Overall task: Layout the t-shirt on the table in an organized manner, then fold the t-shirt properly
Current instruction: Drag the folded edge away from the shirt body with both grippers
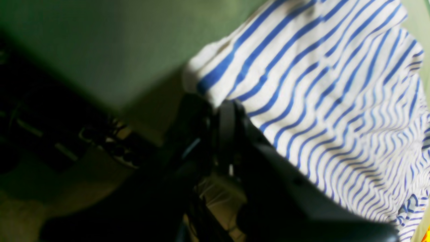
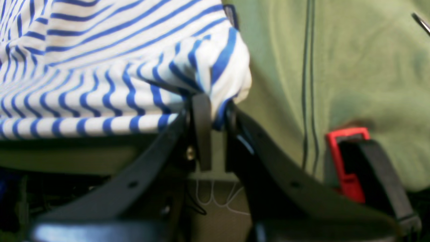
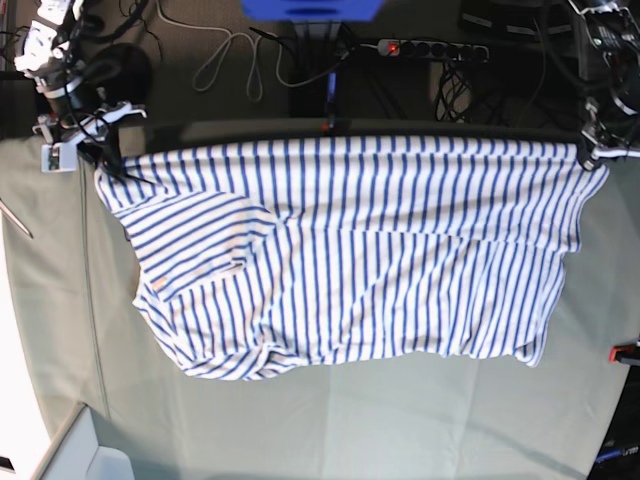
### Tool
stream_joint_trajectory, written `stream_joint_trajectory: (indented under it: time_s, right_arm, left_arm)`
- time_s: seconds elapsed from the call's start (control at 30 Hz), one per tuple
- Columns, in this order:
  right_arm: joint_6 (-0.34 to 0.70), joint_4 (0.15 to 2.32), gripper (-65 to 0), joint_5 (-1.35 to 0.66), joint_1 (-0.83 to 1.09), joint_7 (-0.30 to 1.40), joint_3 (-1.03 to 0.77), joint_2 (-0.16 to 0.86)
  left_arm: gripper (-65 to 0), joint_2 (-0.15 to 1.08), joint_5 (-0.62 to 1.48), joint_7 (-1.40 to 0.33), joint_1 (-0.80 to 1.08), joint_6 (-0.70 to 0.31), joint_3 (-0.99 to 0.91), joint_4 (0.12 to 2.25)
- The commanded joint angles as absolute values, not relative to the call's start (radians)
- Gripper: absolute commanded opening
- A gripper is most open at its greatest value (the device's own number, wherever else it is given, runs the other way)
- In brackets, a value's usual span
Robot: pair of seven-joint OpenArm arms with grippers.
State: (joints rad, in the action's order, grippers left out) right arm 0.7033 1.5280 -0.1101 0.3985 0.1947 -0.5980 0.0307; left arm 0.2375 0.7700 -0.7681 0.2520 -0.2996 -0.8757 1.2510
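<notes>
On the table (image 3: 330, 420), apparently rumpled t-shirt (image 3: 350, 260)

We saw that the t-shirt (image 3: 360, 260) was white with thin blue stripes. The table (image 3: 330, 420) had a pale grey-green cloth on it. The right gripper (image 2: 211, 134) and the left gripper (image 1: 218, 134) were black. A clamp (image 2: 346, 161) at the table edge was red with a black part.

The far half of the pale grey-green cloth-covered counter (image 3: 330, 420) is spanned by the blue-striped white fabric t-shirt (image 3: 350, 260); open cloth is left near and beside it. A red clamp (image 3: 625, 352) projects at one edge.
</notes>
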Motion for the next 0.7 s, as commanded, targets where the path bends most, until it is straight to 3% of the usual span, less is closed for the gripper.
stream_joint_trajectory:
  time_s: [0.0, 0.3, 0.53, 0.67]
  right_arm:
    - [0.698, 1.547, -65.0, -0.120, 0.412, 0.171, -0.604, 0.044]
    - [0.698, 1.546, -64.4, -0.116, 0.426, 0.176, -0.604, 0.044]
    - [0.698, 1.580, -38.1, -0.120, 0.444, 0.171, -0.613, 0.047]
    - [0.698, 1.635, -35.3, -0.122, 0.447, 0.171, -0.633, 0.044]
  left_arm:
    - [-64.9, 0.263, 0.780, -0.739, 0.245, -0.297, -0.886, 1.268]
    - [-62.8, 0.263, 0.780, -0.769, 0.239, -0.297, -0.881, 1.268]
    - [-36.5, 0.271, 0.782, -0.872, 0.237, -0.292, -0.888, 1.294]
    - [-35.9, 0.265, 0.782, -0.878, 0.237, -0.294, -0.963, 1.346]
